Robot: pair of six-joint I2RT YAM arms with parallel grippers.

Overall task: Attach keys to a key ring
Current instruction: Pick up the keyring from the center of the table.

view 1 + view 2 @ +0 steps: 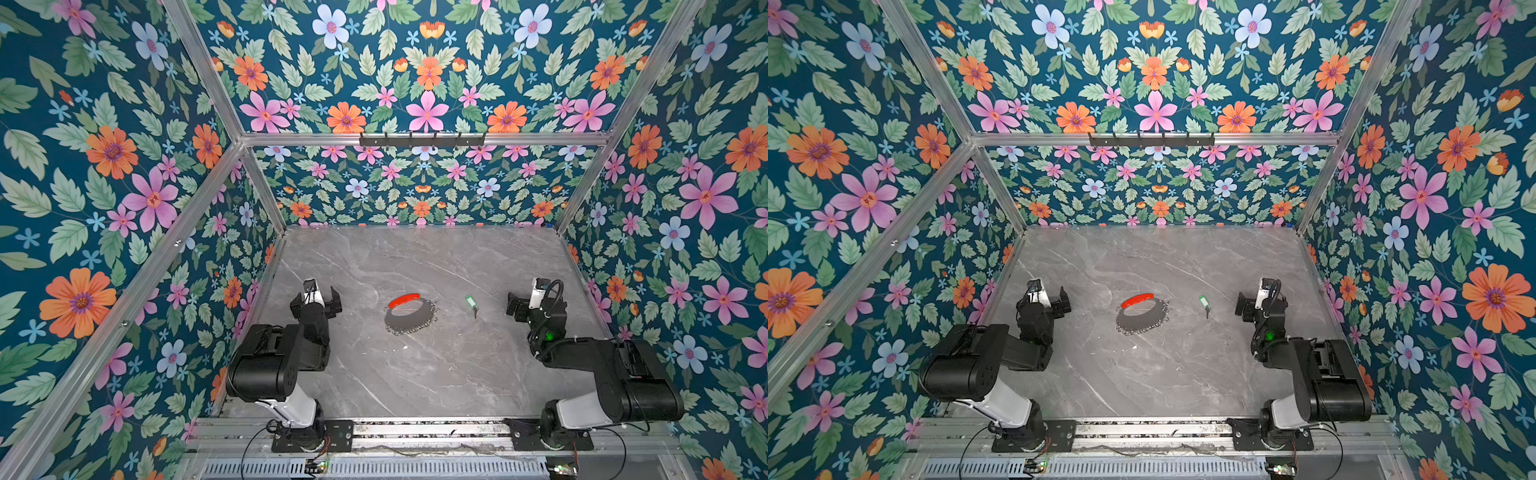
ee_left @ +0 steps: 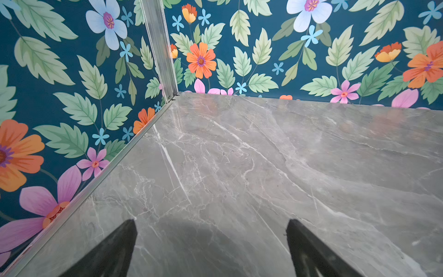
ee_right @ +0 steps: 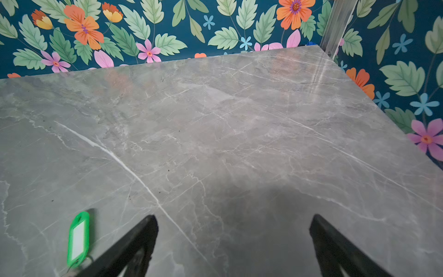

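The key lies flat on the grey marble table, just to the right of the key ring and apart from it, roughly midway between the ring and the right gripper. Its green head points toward the back wall and its thin dark blade toward the near edge. In the right wrist view the head shows as a bright green plastic frame around a white insert, lying just outside one finger of that gripper, not between the jaws.

The key looks light and stiff, and so flat against the polished stone that it will probably skid if pushed. The plastic head is the better place to pinch, across its long edges. The blade seems too thin to grip.

The key ring rests near the table's middle, a broad, flat grey hoop with a red arc on its far side and many small silver rings strung along its near side. The hoop should be rigid, while the small rings are likely to slide and dangle once it is lifted. The red arc seems the firmest place to hold it.

The right gripper's jaws are spread wide and hold nothing. The left gripper hovers to the left of the ring, well apart from it, also wide open and empty. Its wrist view shows only bare marble between the fingertips.
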